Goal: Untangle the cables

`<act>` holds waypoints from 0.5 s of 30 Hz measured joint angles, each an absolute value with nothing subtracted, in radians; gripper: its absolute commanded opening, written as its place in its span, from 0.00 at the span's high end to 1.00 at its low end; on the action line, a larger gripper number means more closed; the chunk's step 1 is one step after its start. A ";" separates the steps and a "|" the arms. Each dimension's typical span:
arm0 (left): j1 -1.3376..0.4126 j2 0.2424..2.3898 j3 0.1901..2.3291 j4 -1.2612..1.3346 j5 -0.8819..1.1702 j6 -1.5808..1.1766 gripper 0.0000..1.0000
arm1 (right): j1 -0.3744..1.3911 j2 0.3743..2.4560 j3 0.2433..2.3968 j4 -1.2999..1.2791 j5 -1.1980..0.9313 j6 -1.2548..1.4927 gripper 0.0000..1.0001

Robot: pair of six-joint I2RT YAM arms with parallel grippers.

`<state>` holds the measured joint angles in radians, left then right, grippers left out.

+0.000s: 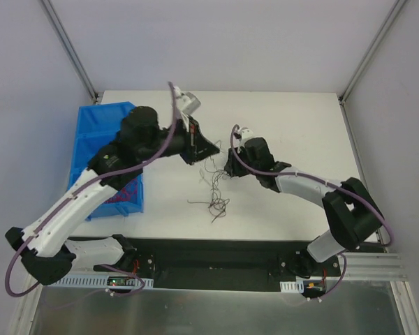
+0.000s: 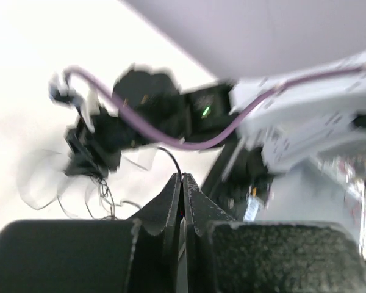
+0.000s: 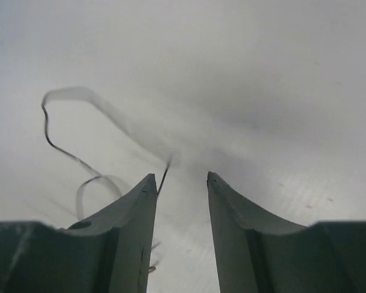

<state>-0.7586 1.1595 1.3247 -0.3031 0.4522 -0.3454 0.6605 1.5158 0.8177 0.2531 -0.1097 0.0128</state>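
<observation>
Table [image 1: 293,118]: white and flat; carries everything listed below, with both arm bases at its near edge.
Cables [image 1: 214,202]: very thin, hair-like strands, some dark and some reddish. They form a loose, curly bundle on the middle of the table. The lower loops lie flat toward the near edge, and the upper strands run up toward the two sets of fingers.
Left arm [image 1: 77,202]: white and black; reaches from the near left corner, over the bin, to the table's middle.
Left fingers [image 2: 171,195]: pressed together with no gap. One dark strand arcs into the seam at their tips and looks pinched there, as far as the blurred wrist view allows.
Right arm [image 1: 300,185]: white and black; bends in from the near right toward the middle.
Right fingers [image 3: 140,201]: spread, with a clear gap and nothing between them. A fine strand ends just beside the tip of the finger on the left of the wrist view; contact cannot be told. A second strand loops over the table further left.
Fingers, relation: the two sets are near each other but apart, both at the far end of the bundle.
Blue bin [image 1: 91,132]: open-topped, at the table's left edge, partly under the left arm, well apart from the cables.
Purple lead [image 1: 169,132]: thick; runs along the left arm.
</observation>
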 measured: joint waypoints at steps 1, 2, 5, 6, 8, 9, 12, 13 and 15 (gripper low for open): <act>-0.758 1.144 1.382 -0.321 0.420 -0.348 1.00 | 0.646 1.541 0.841 0.215 -0.075 0.019 0.55; -0.758 1.132 1.431 -0.334 0.388 -0.349 1.00 | 0.622 1.567 0.860 0.174 -0.039 0.029 0.53; -0.752 1.103 1.641 -0.392 0.273 -0.349 1.00 | 0.538 1.599 0.867 0.070 0.037 0.067 0.46; -0.751 1.093 1.728 -0.415 0.220 -0.348 1.00 | 0.513 1.600 0.867 0.040 0.059 0.077 0.44; -0.751 1.087 1.805 -0.448 0.167 -0.347 1.00 | 0.478 1.600 0.867 0.006 0.094 0.095 0.44; -0.751 1.085 1.850 -0.473 0.131 -0.345 1.00 | 0.470 1.600 0.867 -0.001 0.101 0.099 0.44; -0.751 1.093 1.950 -0.518 0.080 -0.343 1.00 | 0.456 1.600 0.867 -0.028 0.121 0.114 0.43; -0.751 1.099 1.972 -0.529 0.066 -0.341 1.00 | 0.453 1.600 0.867 -0.036 0.127 0.117 0.43; -0.751 1.113 2.008 -0.552 0.041 -0.336 1.00 | 0.448 1.600 0.867 -0.050 0.140 0.122 0.40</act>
